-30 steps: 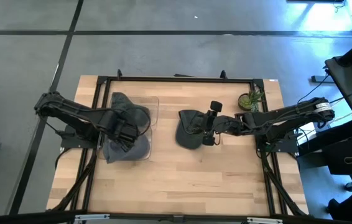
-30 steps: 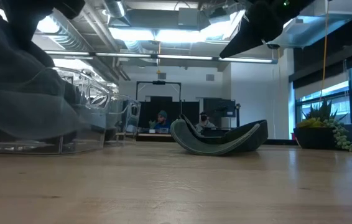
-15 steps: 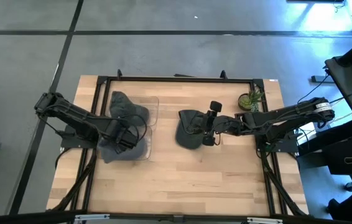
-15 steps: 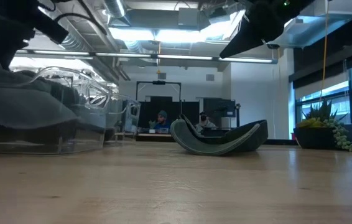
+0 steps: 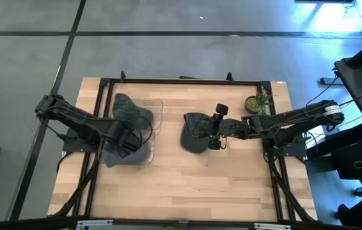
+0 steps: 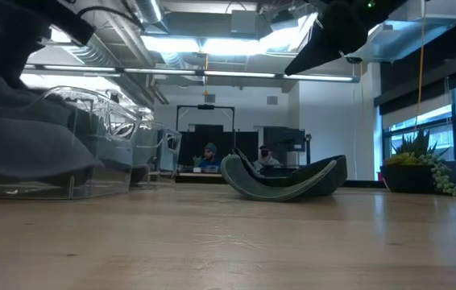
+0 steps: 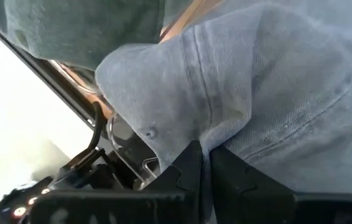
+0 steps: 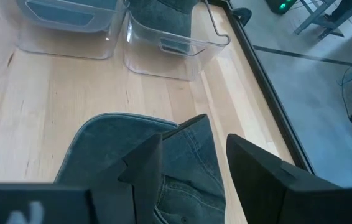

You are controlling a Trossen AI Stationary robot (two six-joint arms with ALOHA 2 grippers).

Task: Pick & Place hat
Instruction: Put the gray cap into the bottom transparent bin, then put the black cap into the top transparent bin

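Wooden table (image 5: 187,179): left end effector (image 5: 128,142) pinches grey hat (image 5: 114,155) in clear bin (image 5: 148,153); right end effector (image 5: 210,133) spread.

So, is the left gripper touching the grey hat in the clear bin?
Touching. In the left wrist view, the left gripper has its fingers closed on a fold of the grey hat, with no gap visible.

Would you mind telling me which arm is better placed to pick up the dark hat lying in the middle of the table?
The right. Its hand hangs open directly over the dark hat, fingers well above the fabric. The left hand is busy, shut on the grey hat at the clear bin.
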